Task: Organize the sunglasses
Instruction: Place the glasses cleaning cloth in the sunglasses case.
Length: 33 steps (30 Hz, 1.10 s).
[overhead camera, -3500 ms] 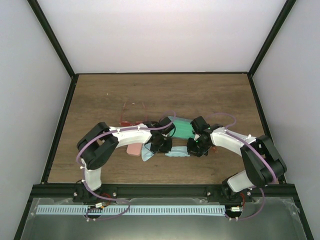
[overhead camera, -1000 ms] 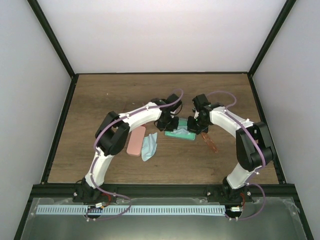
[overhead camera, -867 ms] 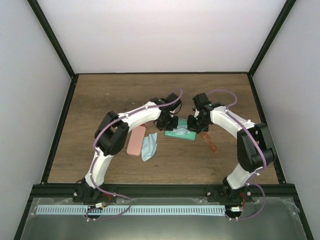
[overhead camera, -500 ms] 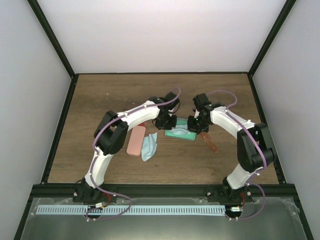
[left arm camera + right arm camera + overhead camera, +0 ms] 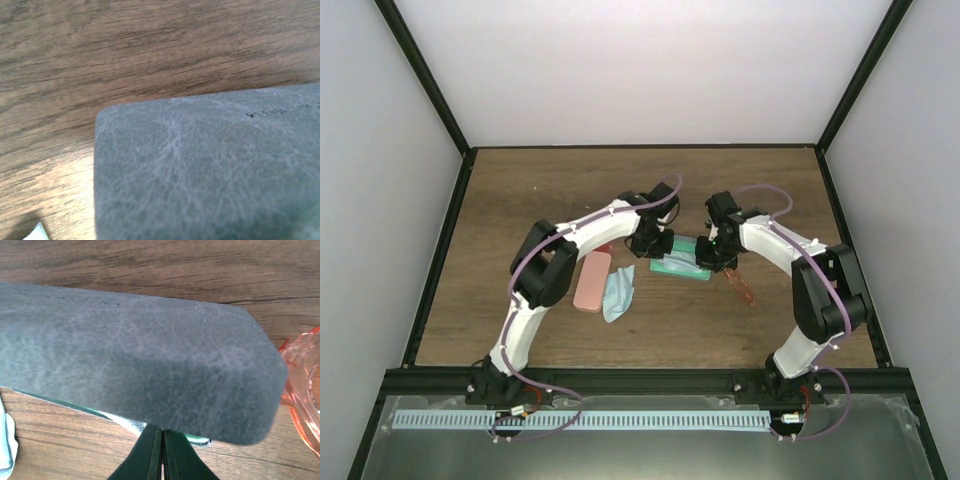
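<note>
A grey-blue case [image 5: 682, 263] lies mid-table between both arms. My left gripper [image 5: 658, 247] is at its left end and my right gripper [image 5: 710, 254] at its right end. In the left wrist view the case [image 5: 210, 170] fills the lower right of the frame and hides the fingers. In the right wrist view the dark fingers [image 5: 150, 455] are shut together, tips against the near lower edge of the case [image 5: 135, 365]. The orange-red sunglasses [image 5: 741, 285] lie on the table just right of the case, and show as a translucent frame [image 5: 302, 390]. The reddish-pink pair is hidden.
A pink case [image 5: 591, 281] and a crumpled light blue cloth [image 5: 618, 292] lie left of the grey-blue case, below the left arm. A cloth corner [image 5: 5, 442] shows in the right wrist view. Dark frame rails border the wooden table [image 5: 520, 200].
Since the earliest frame both arms have moved a little farther from the front edge. Over the last second the two grippers only moved slightly.
</note>
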Motion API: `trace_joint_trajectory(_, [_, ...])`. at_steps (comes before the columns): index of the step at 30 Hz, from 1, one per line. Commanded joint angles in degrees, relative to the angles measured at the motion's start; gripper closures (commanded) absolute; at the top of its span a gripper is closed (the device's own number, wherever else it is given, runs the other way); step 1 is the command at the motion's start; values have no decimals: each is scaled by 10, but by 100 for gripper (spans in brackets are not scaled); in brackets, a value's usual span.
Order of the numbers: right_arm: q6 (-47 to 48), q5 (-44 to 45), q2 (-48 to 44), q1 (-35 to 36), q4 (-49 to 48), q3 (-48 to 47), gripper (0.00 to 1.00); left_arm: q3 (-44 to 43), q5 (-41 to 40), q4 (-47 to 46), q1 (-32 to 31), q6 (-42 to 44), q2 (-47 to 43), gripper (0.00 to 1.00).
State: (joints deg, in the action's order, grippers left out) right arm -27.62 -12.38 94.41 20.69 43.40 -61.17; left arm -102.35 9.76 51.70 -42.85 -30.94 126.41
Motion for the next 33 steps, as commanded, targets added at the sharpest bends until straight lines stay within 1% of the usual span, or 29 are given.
trace_joint_trajectory(1, [7, -1, 12, -5, -6, 6, 99, -20, 14, 5, 3, 12, 19, 96])
trace_joint_trajectory(6, [10, 3, 28, -5, -11, 10, 99, -16, 29, 0, 3, 7, 32, 96])
trace_joint_trajectory(15, [11, 12, 43, -5, -19, 12, 99, -3, 21, 0, 3, 11, 42, 96])
trace_joint_trajectory(17, [10, 14, 46, -5, -19, 8, 99, -4, 21, -1, 3, 11, 43, 94])
trace_joint_trajectory(18, [10, 15, 47, -5, -18, 6, 97, -4, 21, -2, 3, 11, 44, 91])
trace_joint_trajectory(21, [9, 17, 47, -5, -16, 4, 81, -4, 17, -1, 3, 9, 46, 89])
trace_joint_trajectory(23, [8, 18, 44, -4, -16, 2, 74, -5, 15, -1, 4, 9, 45, 86])
trace_joint_trajectory(25, [6, 18, 38, -5, -14, -2, 71, -5, 12, 1, 5, 9, 42, 83])
trace_joint_trajectory(28, [5, 21, 29, -5, -10, -10, 69, -4, 11, 1, 5, 8, 35, 78])
trace_joint_trajectory(30, [4, 25, 22, -5, -7, -18, 69, -6, 13, -1, 6, 8, 29, 73])
trace_joint_trajectory(33, [2, 29, 16, -4, -2, -31, 65, -8, 1, -3, 6, 10, 17, 64])
